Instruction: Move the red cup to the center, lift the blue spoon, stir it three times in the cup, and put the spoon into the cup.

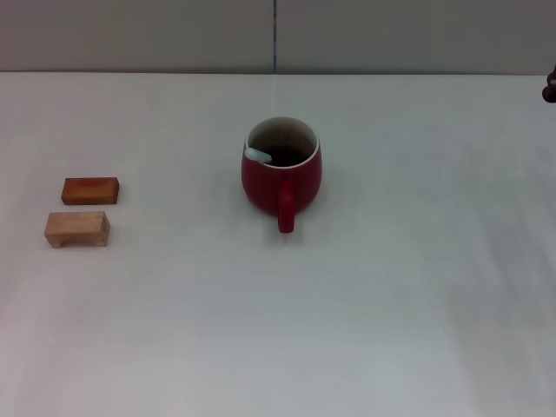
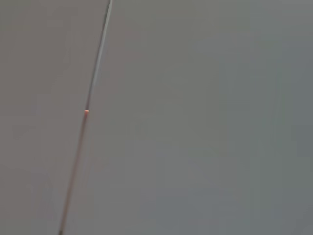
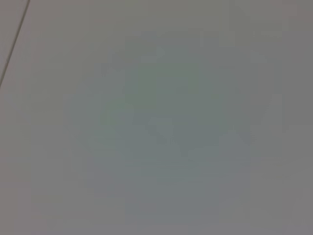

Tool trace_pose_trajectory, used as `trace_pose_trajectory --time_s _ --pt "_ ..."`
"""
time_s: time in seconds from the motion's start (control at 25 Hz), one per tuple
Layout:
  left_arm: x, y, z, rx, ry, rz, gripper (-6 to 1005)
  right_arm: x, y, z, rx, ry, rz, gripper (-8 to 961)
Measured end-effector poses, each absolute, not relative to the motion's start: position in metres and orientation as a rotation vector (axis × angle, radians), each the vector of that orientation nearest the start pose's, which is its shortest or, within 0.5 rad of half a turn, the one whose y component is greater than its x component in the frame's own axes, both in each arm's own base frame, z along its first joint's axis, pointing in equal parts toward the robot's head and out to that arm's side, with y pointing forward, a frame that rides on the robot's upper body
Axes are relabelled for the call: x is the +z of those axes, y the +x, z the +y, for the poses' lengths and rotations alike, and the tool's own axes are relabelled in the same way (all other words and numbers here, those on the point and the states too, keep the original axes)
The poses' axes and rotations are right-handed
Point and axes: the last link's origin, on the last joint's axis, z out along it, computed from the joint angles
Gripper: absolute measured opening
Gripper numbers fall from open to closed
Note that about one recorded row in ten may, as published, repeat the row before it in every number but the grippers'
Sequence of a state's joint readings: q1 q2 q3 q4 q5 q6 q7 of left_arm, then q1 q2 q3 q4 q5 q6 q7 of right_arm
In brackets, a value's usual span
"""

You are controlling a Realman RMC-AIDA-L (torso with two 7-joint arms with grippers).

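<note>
The red cup [image 1: 281, 172] stands upright near the middle of the white table [image 1: 391, 287] in the head view, its loop handle turned toward me. The blue spoon [image 1: 257, 155] rests inside the cup; only the pale end of its handle shows, leaning on the left side of the rim, and the bowl is hidden in the dark interior. A dark piece of my right gripper [image 1: 551, 85] shows at the far right edge, well away from the cup. My left gripper is out of view. Both wrist views show only a plain grey surface with a thin seam.
Two small wooden blocks lie at the left of the table: a reddish-brown one [image 1: 89, 190] and a paler one [image 1: 77, 228] just in front of it. A grey wall with a vertical seam [image 1: 275, 35] runs behind the table's far edge.
</note>
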State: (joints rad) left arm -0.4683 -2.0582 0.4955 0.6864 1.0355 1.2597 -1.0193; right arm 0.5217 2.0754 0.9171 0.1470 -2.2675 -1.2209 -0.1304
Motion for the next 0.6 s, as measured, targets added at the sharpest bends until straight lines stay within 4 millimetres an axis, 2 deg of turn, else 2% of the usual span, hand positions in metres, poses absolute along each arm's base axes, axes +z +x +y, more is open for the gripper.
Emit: trace_pose_trajectory --time_s 0.28,0.32,0.6 --pt "0.136 -0.313 0.366 -0.994 -1.425 -0.331 255 0.006 0.303 0.359 0.574 -1.541 0.244 5" --pt "0.127 -0.317 0.365 -0.95 -1.43 -0.33 255 0.006 0.304 0.359 0.572 -1.539 0.246 5" --pt "0.095 -0.331 0.359 -0.789 -1.456 -0.318 255 0.009 0.307 0.36 0.563 -1.517 0.265 5"
